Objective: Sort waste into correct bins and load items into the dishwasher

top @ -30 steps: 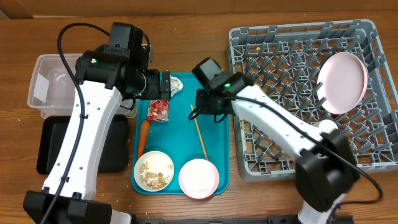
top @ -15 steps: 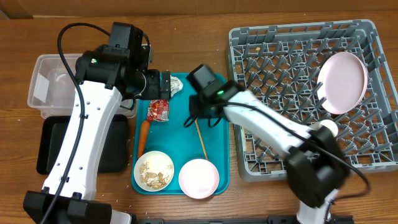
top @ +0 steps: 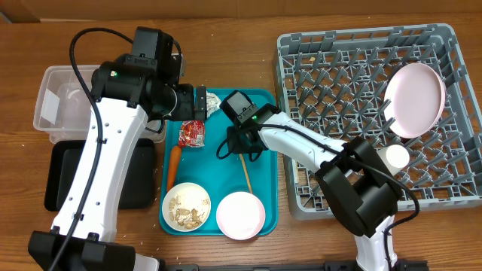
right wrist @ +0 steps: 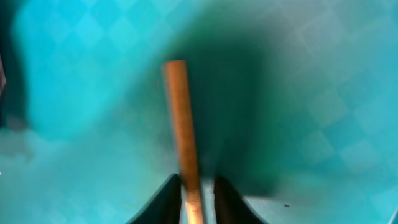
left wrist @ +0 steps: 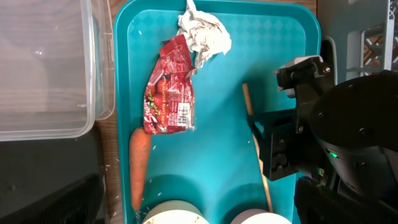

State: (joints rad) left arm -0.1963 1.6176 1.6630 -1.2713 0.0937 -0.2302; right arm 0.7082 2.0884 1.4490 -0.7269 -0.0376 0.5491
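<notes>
My right gripper is down on the teal tray, over the far end of a thin wooden chopstick. In the right wrist view the chopstick runs between the two fingers. The left finger touches it and a narrow gap shows at the right finger. My left gripper hovers beside the crumpled tissue; its fingers do not show. The red-and-silver wrapper and the tissue lie loose on the tray. The white plate and cup stand in the grey rack.
A carrot, a bowl of crumbs and an empty bowl sit on the teal tray's near half. The clear tub and the black tray are at the left.
My right arm shifted slightly left over the teal tray and settled over the chopstick's far end. The left arm has not moved.
</notes>
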